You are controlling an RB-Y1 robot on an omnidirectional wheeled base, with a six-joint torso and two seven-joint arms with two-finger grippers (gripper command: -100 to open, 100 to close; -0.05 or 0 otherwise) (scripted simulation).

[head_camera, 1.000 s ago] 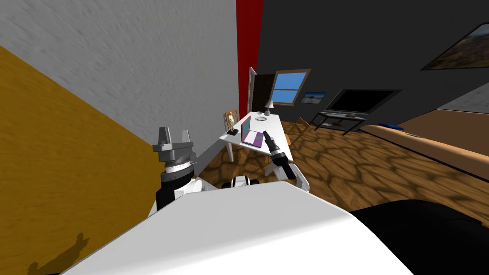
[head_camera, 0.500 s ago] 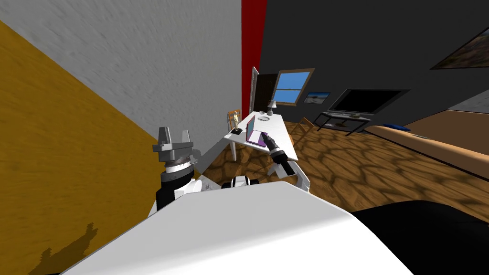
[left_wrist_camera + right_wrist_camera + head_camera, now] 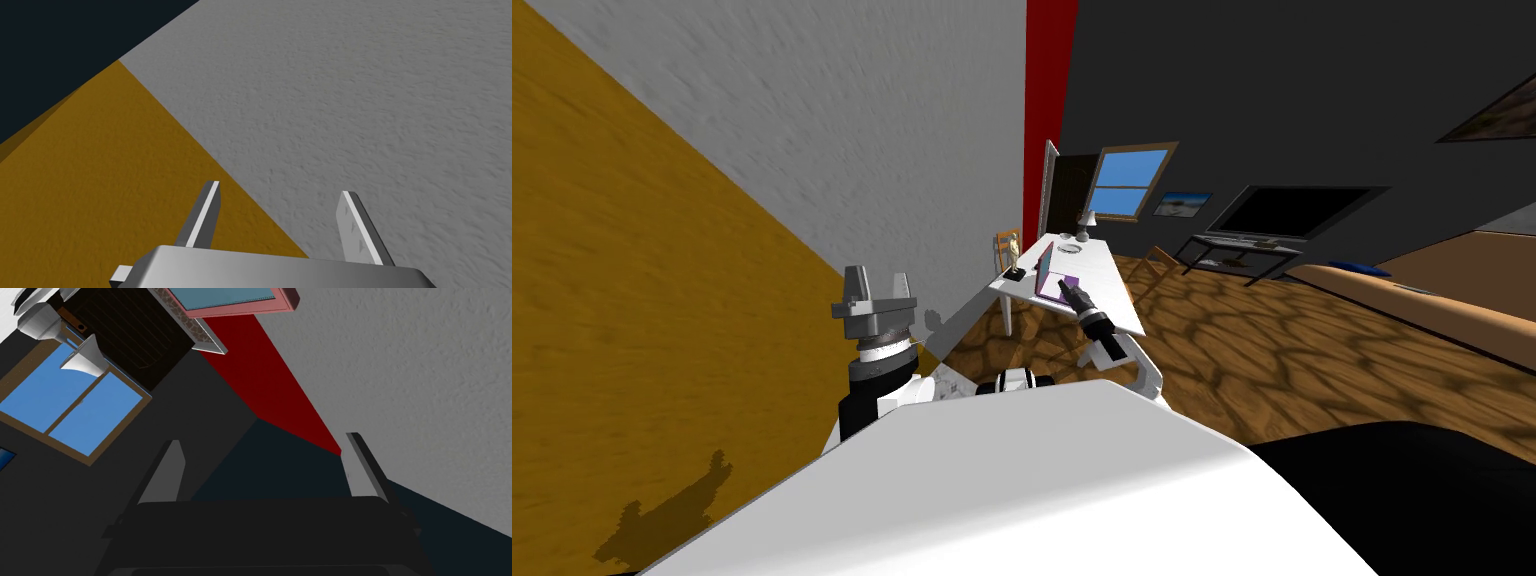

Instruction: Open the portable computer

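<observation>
The laptop [image 3: 1048, 272] sits with its lid upright on the white desk [image 3: 1115, 285] ahead, the right tool [image 3: 1063, 286] pointing at it with fingers spread and empty, while the left tool [image 3: 880, 287], likewise spread, is raised near the wall.

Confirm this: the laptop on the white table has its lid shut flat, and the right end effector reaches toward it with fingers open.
Wrong on the lid. The pink-framed laptop on the white rectangular table has its lid raised, standing up from the purple base; the head view shows it. The right end effector does reach toward it with fingers open.
</observation>
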